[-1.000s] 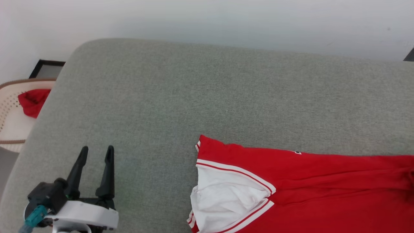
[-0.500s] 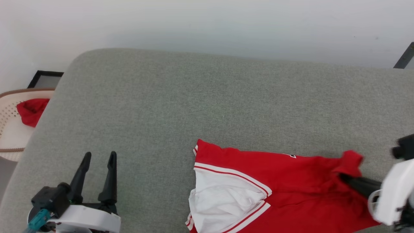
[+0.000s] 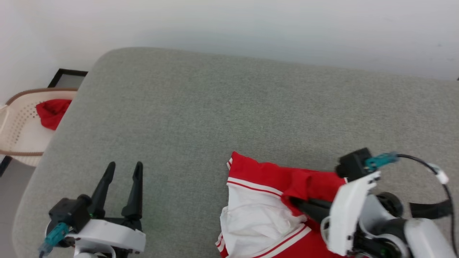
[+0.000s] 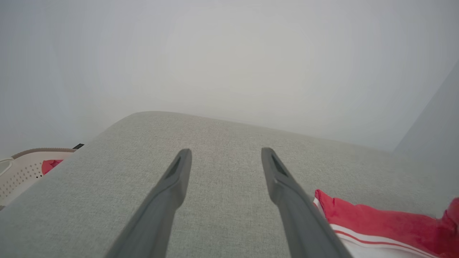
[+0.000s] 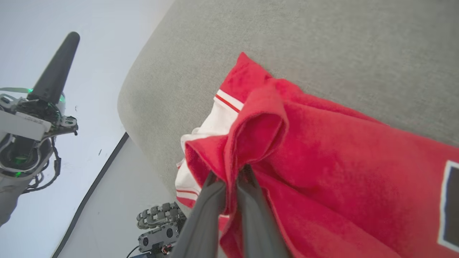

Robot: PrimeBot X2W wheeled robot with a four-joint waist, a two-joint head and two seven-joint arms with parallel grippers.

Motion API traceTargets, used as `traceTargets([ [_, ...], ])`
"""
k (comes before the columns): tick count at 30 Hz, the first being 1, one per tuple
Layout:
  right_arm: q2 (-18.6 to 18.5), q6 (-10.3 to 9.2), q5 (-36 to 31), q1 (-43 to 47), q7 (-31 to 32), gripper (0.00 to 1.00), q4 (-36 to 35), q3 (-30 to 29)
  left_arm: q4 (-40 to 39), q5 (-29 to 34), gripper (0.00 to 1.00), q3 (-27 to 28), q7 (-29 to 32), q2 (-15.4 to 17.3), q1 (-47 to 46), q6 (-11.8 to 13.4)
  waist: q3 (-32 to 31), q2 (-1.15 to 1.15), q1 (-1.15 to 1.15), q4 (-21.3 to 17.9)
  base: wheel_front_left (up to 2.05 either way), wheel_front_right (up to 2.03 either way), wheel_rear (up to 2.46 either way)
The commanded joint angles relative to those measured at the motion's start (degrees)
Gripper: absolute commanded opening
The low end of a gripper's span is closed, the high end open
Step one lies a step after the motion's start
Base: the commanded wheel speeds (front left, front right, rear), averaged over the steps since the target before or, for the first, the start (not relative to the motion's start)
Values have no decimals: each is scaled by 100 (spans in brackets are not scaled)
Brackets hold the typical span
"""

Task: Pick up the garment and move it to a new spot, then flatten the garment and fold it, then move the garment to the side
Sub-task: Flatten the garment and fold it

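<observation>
The garment [image 3: 258, 211] sits at the near edge of the grey cushion [image 3: 215, 114], right of middle, its bottom cut off by the head view. There's loads of bare cushion behind it and to its left, out to the rounded left corner, where a basket [image 3: 21, 143] with a small red cloth [image 3: 52, 113] sits just past the edge. The left gripper [image 3: 125, 165] hovers spread wide over bare fabric, holding nothing. The right gripper [image 5: 229, 179] is pinched on a red fold of the garment. Half a second ago that fold was way out right; now it's dragged over next to the white sleeve, bunching the garment up.
</observation>
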Motion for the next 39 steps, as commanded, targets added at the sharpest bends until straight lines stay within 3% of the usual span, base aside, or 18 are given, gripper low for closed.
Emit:
traceTargets([
  [1, 107, -4, -127, -155, -122, 0, 135, 196, 30, -21, 100, -45, -21, -19, -78, -18, 31, 0, 0, 98, 0, 0, 0],
  [16, 552, -4, -507, -925, -992, 0, 1486, 1238, 163, -98, 100, -206, -21, -105, -266, -18, 156, 0, 0, 319, 0, 0, 0],
  [17, 569, -4, -486, -960, -1049, 12, 1542, 1292, 167, -102, 100, -207, -20, -108, -268, -18, 156, 0, 0, 324, 0, 0, 0],
  [19, 579, -4, -424, -1034, -1137, 66, 1636, 1372, 171, -111, 100, -187, -21, -109, -254, -17, 150, 0, 0, 319, 0, 0, 0],
  [20, 559, -4, -394, -1071, -1160, 100, 1661, 1407, 177, -97, 100, -176, -20, -103, -239, -18, 147, 0, 0, 311, 0, 0, 0],
  [29, 337, -4, -62, -1168, -1304, 100, 1466, 1536, 152, -3, 100, 0, -21, -29, -70, -18, 63, 0, 0, 107, 0, 0, 0],
  [39, -70, -4, 156, -947, -1900, 100, 880, 1203, 83, 131, 100, 179, -20, 3, 110, -17, -66, 0, 0, -253, 0, 0, 0],
])
